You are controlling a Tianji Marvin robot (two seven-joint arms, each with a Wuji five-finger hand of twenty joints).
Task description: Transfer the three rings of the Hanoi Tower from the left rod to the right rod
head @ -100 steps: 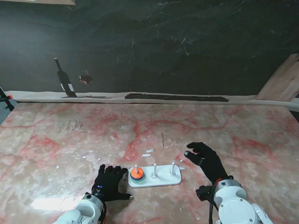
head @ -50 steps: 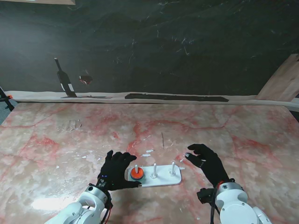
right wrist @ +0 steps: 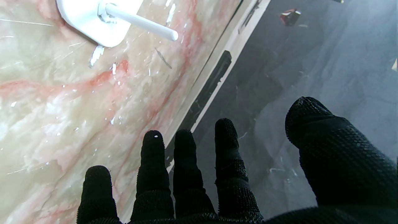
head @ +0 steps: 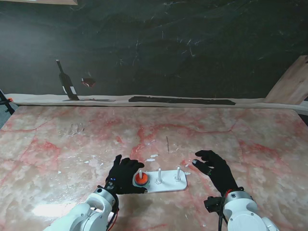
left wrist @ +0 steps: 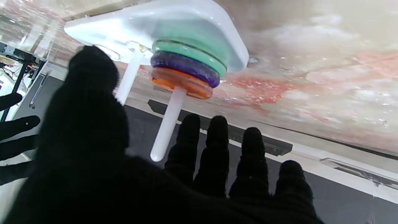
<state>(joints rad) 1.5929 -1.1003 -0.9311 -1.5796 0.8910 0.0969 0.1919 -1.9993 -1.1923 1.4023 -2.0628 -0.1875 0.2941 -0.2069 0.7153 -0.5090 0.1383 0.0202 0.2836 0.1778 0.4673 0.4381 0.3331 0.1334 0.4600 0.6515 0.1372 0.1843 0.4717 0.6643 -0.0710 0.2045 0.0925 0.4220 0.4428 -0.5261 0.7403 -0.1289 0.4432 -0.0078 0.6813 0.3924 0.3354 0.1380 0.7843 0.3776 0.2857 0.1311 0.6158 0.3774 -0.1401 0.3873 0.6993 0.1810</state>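
Note:
A white base point(head: 166, 185) carries three white rods. The left rod point(head: 140, 173) holds a stack of three rings: orange ring point(left wrist: 182, 83) uppermost, purple ring point(left wrist: 183, 67) under it, green ring point(left wrist: 192, 53) against the base point(left wrist: 149, 28). From the stand mostly the orange ring point(head: 140, 179) shows. My left hand point(head: 124, 175) is open, its black-gloved fingers spread just left of the stack, thumb reaching nearer to me along the base. The middle rod point(head: 159, 175) and right rod point(head: 177, 173) are bare. My right hand point(head: 214, 168) hovers open to the right of the base, holding nothing; its view shows the right rod point(right wrist: 140, 21).
The pink-veined marble table point(head: 72, 144) has small white flecks point(head: 153, 156) just beyond the base. A dark wall point(head: 168, 48) with a bottle-shaped mark point(head: 66, 82) stands behind the table's far edge. A wooden board point(head: 291, 84) leans at the far right.
My left hand rose and moved slightly forward and rightward beside the ring stack, fingers spread just left of the left rod. My right hand drifted slightly nearer to me and to the right.

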